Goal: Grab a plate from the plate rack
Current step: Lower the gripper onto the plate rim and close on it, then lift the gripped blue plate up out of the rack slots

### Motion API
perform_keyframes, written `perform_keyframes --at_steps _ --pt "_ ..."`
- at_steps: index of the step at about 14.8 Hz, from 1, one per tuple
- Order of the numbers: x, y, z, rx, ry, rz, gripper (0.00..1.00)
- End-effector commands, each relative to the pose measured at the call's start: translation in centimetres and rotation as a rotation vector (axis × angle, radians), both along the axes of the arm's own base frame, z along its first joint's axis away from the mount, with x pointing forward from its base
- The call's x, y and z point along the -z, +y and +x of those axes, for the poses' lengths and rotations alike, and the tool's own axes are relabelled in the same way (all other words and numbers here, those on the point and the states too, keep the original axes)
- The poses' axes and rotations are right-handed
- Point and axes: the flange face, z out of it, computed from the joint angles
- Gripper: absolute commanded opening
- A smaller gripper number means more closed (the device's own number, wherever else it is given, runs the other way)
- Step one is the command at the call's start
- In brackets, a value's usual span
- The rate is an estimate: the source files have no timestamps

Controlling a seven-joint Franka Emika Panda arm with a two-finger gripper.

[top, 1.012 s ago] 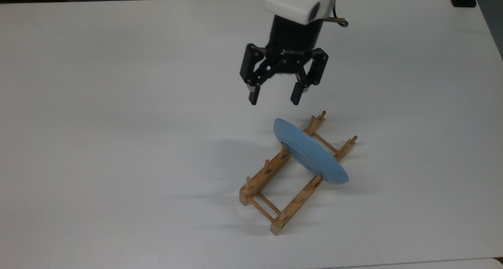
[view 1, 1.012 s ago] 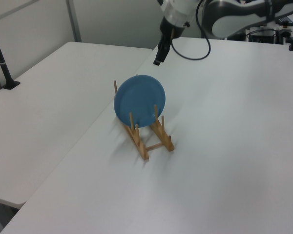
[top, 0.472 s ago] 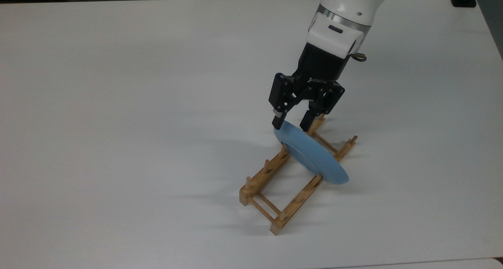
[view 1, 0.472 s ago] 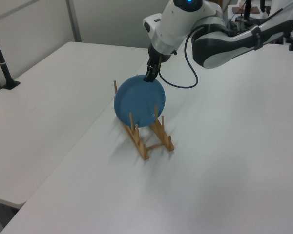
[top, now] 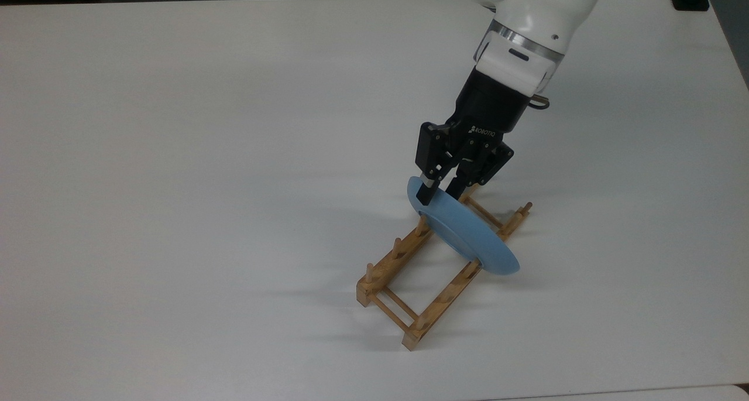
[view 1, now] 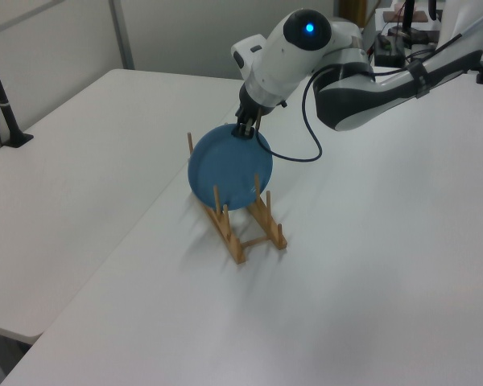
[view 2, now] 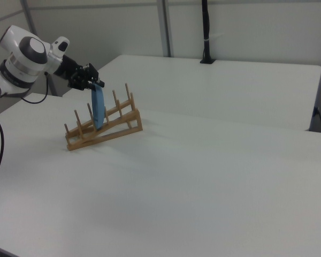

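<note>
A: So, where is the plate (top: 462, 231) now?

B: It stands on edge between the pegs of the rack (top: 409, 284), toward the rack's far end in the top view, unmoved.

A: And the gripper (top: 436, 191)?

B: A second ago it hung open, well above the rack. Since then it has come down onto the plate's top rim, and its fingers have narrowed, one on each face. They are still closing on the rim, and not lifting yet.

A: Meaning?

B: The approach is over, I think. What remains is closing the grip and drawing the plate up clear of the pegs above the table (top: 175, 155).
</note>
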Motion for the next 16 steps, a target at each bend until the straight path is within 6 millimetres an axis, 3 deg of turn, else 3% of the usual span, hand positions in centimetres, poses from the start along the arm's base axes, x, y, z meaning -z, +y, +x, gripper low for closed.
perform_keyframes --at_steps 1,4,8,16 --pt "-0.1 0.5 0.1 -0.005 -0.034 -0.004 0.23" --pt "-0.1 0.6 0.1 -0.013 -0.036 -0.006 0.2" --pt "-0.4 0.5 0.1 -0.021 -0.048 -0.028 0.07" --pt "-2.7 0.0 -0.1 -0.036 -0.092 -0.065 0.05"
